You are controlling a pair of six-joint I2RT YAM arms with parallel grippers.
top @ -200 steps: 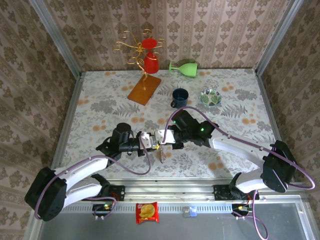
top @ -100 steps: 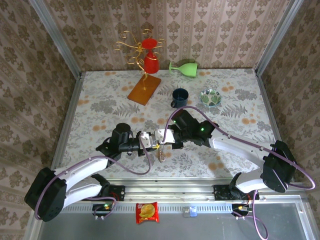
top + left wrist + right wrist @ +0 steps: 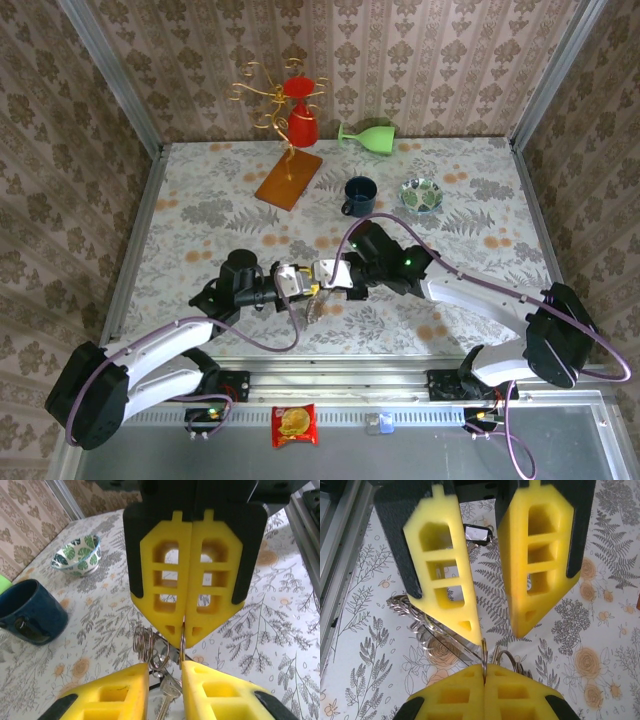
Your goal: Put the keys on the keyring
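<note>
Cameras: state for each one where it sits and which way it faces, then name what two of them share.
Top external: above and behind the arm bases, looking down on the table; left arm and right arm show, meeting mid-table.
Left wrist: on the left arm, facing the right arm's jaws, shut on the keyring; own jaws below.
Right wrist: on the right arm, facing the left arm's jaws, apart; own jaws below.
Shared: top external and left wrist both show the mug and bowl.
</note>
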